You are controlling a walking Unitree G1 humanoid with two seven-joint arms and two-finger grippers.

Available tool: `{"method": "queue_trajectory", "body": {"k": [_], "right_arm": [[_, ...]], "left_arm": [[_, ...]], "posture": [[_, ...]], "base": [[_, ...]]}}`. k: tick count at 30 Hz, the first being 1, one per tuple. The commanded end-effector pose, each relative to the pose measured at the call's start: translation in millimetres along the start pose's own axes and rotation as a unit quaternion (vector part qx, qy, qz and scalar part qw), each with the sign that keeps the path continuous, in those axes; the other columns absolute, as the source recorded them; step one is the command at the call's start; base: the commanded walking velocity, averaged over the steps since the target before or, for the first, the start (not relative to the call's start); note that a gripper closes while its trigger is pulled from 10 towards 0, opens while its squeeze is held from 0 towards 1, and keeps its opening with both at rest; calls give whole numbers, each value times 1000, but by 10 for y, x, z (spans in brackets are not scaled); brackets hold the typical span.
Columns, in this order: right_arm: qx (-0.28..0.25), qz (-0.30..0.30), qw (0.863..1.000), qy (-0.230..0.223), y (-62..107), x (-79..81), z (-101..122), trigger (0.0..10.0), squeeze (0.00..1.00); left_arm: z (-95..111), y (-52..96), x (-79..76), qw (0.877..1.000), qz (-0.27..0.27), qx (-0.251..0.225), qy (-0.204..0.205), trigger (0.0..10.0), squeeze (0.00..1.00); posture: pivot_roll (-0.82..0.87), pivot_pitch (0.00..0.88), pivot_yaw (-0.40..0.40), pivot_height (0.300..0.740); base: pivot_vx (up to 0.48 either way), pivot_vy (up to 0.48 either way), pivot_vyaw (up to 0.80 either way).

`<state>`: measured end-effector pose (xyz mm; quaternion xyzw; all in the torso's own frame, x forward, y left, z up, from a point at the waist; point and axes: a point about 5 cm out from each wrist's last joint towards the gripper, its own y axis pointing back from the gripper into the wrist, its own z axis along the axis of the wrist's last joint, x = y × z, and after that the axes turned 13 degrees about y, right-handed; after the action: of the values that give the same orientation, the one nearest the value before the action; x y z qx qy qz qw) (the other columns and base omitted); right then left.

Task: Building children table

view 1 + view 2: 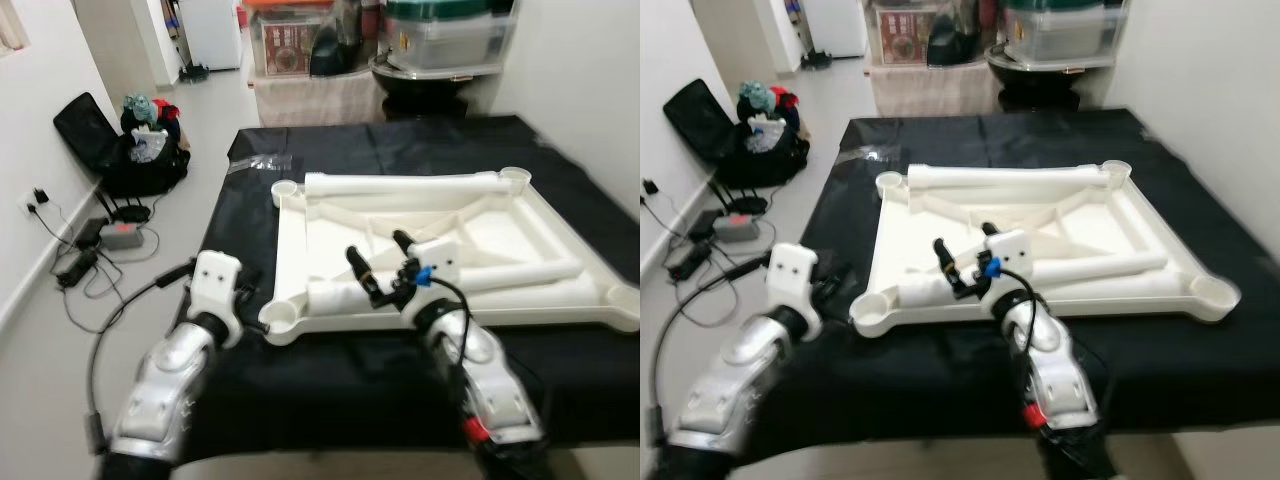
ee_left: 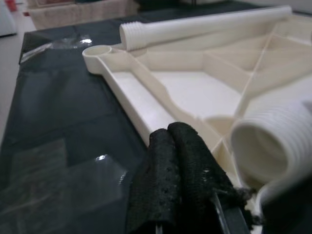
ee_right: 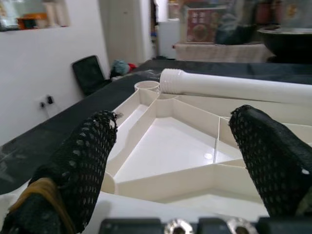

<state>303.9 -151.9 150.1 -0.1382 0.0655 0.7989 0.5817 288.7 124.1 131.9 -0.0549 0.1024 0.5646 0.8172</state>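
An upturned white tabletop (image 1: 500, 250) lies on the black-covered surface (image 1: 400, 140), loose legs (image 1: 410, 185) resting inside it. The right pincer (image 1: 378, 255), fingers spread, hovers over its near edge; the left pincer (image 2: 178, 161), fingers pressed together, sits beside its near-left corner.

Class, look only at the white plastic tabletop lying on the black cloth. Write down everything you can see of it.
The white plastic tabletop lies upside down and flat on the black cloth covering the table. Its underside shows a raised rim, crossing stiffening ribs and a round socket at each corner. White threaded plastic leg tubes lie loose on it, one along the far edge. The right gripper, fingers open, hovers over the near edge; the left gripper, fingers shut, sits at the near left corner.
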Motion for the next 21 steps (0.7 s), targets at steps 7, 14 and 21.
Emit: {"method": "queue_trajectory", "body": {"k": [7,14,21], "right_arm": [[12,-28,999,11,-54,-66,47,10000,0],[42,-45,998,9,-56,-106,-8,10000,0],[56,-42,998,-3,-53,-93,-38,10000,0]], "left_arm": [[43,-4,36,1000,-1,-5,-3,10000,0],[26,3,8,1000,-15,-3,-13,10000,0],[13,13,-32,1000,-13,-8,-26,10000,0]], "posture": [[-124,0,36,740],[-125,0,34,740],[-120,0,31,740]], "base": [[0,206,0],[0,0,0],[0,0,-800]]}}
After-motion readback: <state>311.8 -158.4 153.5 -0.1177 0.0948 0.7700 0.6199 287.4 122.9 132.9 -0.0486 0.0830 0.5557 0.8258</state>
